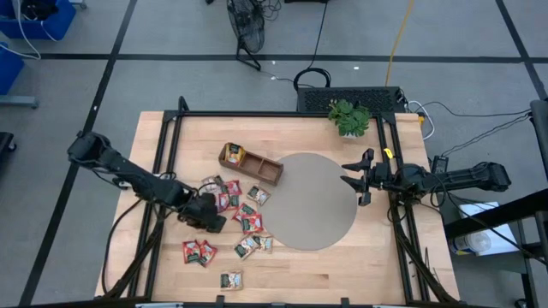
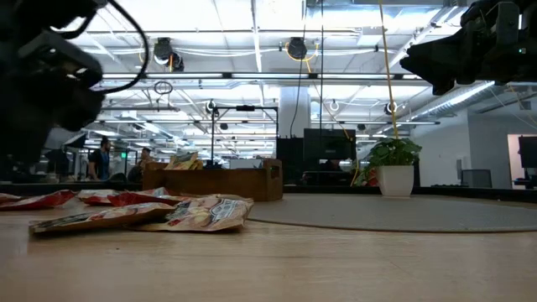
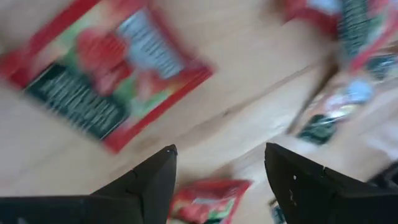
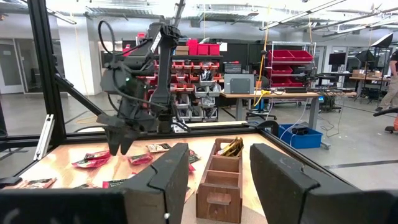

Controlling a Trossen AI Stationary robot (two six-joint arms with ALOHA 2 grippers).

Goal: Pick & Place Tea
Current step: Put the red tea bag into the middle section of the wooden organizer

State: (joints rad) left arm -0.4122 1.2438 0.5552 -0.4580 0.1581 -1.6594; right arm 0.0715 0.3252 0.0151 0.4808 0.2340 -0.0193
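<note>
Left end effector [image 1: 208,214] hangs low over the scattered small flat square paper tea sachets [image 1: 242,209], fingers [image 3: 152,183] apart w/ nothing between them; in the left wrist view a red sachet w/ a dark label band [image 3: 102,71] lies flat on the wood just beyond the fingertips, and another red one [image 3: 205,202] shows between the two fingers, lying on the tabletop, not gripped. Light wooden tabletop [image 1: 360,265] carries the whole lot: sachets are mostly red, a few pale, spread loosely on the left half, some overlapping, one pair [image 1: 199,251] apart toward the front and a single pale one [image 1: 230,280] nearest the front edge. Low view shows them lying flat in a low row [image 2: 134,211].

Just beyond the cluster sits a long brown wooden compartment tray [image 1: 251,163], angled, w/ yellowish packets in its left-end compartment [image 1: 231,154]; other compartments look empty. Right of it lies a big round grey mat [image 1: 315,201], tray's right end touching its rim.

Right end effector [image 1: 356,177] hovers at the mat's right edge, fingers [image 4: 283,177] spread, empty, pointing toward the tray. Small green potted plant in a white pot [image 1: 349,117] stands at the far edge, near the right arm.
</note>
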